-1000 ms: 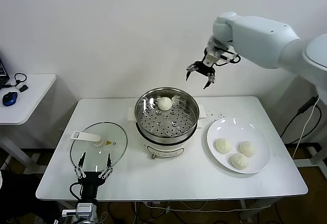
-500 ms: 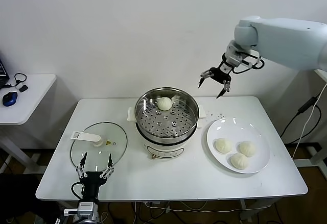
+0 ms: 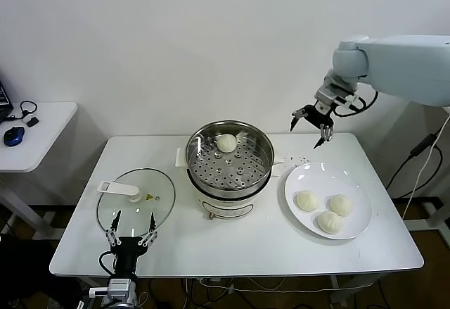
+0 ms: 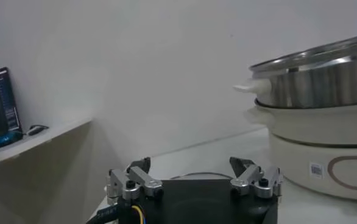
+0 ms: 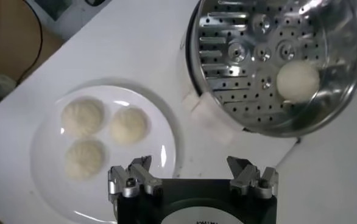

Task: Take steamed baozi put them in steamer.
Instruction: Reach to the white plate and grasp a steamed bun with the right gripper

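Note:
The steamer (image 3: 242,172) stands mid-table with one steamed baozi (image 3: 226,142) on its perforated tray. Three more baozi (image 3: 306,200) (image 3: 341,204) (image 3: 329,222) lie on a white plate (image 3: 316,179) to its right. My right gripper (image 3: 311,129) hangs open and empty in the air above the table's back, between steamer and plate. Its wrist view looks down on the plate's baozi (image 5: 130,125) and the steamer's baozi (image 5: 298,80), with the right gripper (image 5: 192,169) wide apart. My left gripper (image 3: 129,230) rests open near the front edge; from there my left gripper (image 4: 194,170) faces the room's back wall.
A flat glass lid (image 3: 136,194) lies on the table left of the steamer, just beyond the left gripper. A small side table with a blue mouse (image 3: 13,135) stands at the far left. Cables hang by the table's right edge.
The right arm has swung to the right and lower, from behind the steamer to the back of the plate. Its fingers stayed open and empty. The left arm has not moved.

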